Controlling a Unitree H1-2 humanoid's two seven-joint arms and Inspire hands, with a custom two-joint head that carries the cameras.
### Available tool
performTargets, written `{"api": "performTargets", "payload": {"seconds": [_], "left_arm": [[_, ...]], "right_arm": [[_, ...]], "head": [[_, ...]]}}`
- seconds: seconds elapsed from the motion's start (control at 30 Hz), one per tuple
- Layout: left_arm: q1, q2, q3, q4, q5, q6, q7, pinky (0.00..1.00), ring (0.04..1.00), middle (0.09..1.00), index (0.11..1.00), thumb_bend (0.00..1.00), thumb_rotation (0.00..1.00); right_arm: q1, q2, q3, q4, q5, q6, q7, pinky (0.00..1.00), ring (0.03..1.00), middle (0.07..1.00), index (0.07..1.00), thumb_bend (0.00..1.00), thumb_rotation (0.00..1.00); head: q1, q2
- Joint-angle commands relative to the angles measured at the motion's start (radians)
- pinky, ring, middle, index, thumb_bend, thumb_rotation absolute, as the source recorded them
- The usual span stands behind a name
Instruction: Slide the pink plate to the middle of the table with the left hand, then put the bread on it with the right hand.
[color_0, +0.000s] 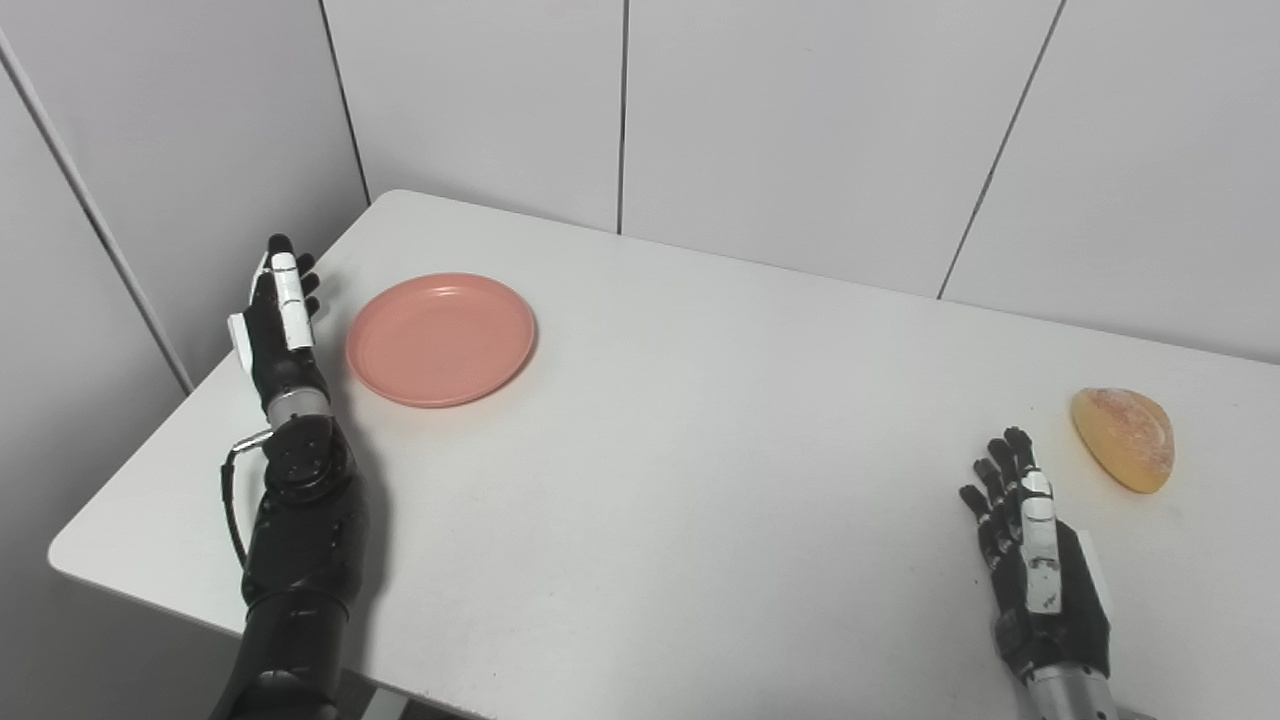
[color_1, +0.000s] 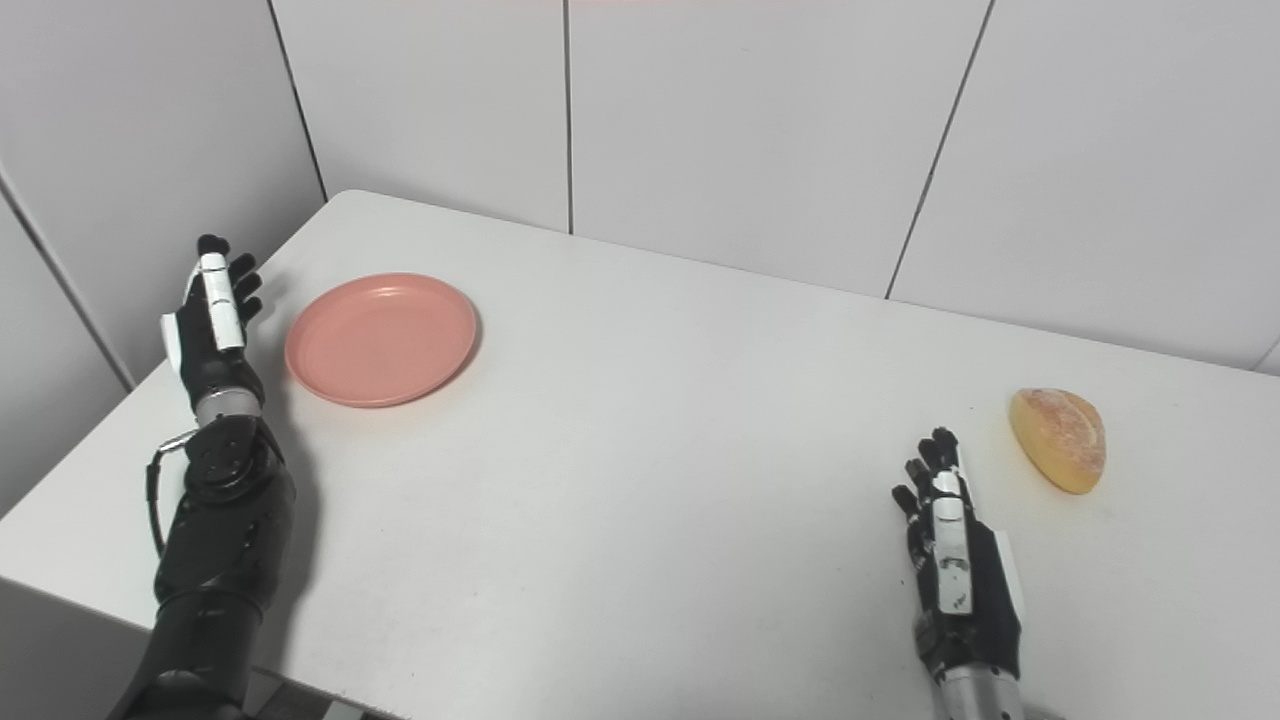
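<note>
A round pink plate (color_0: 441, 338) lies empty on the white table (color_0: 680, 430) near its far left corner. My left hand (color_0: 281, 320) stands edge-up just left of the plate, open, fingers straight and pointing away, a small gap from the rim. A golden bread roll (color_0: 1125, 437) lies at the table's right side. My right hand (color_0: 1035, 555) is open, over the table near its front edge, below and left of the bread and apart from it. The same scene shows in the right eye view: plate (color_1: 381, 338), bread (color_1: 1060, 438).
White wall panels (color_0: 800, 120) stand close behind the table and along its left side. The table's left edge runs just beside my left forearm (color_0: 300, 530).
</note>
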Motion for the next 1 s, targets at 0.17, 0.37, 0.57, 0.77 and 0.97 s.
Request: {"api": "performTargets", "payload": {"seconds": [0.17,0.37,0.57,0.77,0.97], "left_arm": [[-0.043,0.025,-0.031,0.025,-0.048,0.004,-0.091,0.86,0.855,0.835,0.825,0.72,1.00],[-0.052,0.018,-0.036,0.042,-0.083,0.029,-0.123,0.86,0.856,0.839,0.832,0.74,1.00],[-0.054,0.004,-0.052,0.028,-0.096,0.052,-0.143,0.87,0.861,0.844,0.838,0.74,1.00],[-0.054,-0.006,-0.073,0.013,-0.103,0.070,-0.165,0.86,0.864,0.848,0.841,0.74,1.00],[-0.054,-0.012,-0.092,-0.006,-0.118,0.100,-0.184,0.86,0.859,0.846,0.842,0.74,1.00]], "right_arm": [[-0.020,-0.007,-0.016,-0.019,0.011,-0.028,-0.002,1.00,1.000,1.000,1.000,0.75,0.95],[-0.021,-0.004,-0.022,-0.020,0.005,-0.029,-0.007,1.00,1.000,1.000,1.000,0.75,0.93],[-0.020,-0.005,-0.020,-0.024,-0.003,-0.027,-0.010,1.00,1.000,1.000,1.000,0.76,0.94],[-0.019,-0.004,-0.020,-0.034,-0.004,-0.014,-0.013,1.00,1.000,1.000,1.000,0.75,0.94],[-0.023,-0.001,-0.018,-0.027,-0.015,-0.024,-0.021,1.00,1.000,1.000,1.000,0.75,0.94]], "head": [[0.003,0.003],[0.004,0.005],[0.004,0.008],[0.004,0.012],[-0.001,0.010]]}}
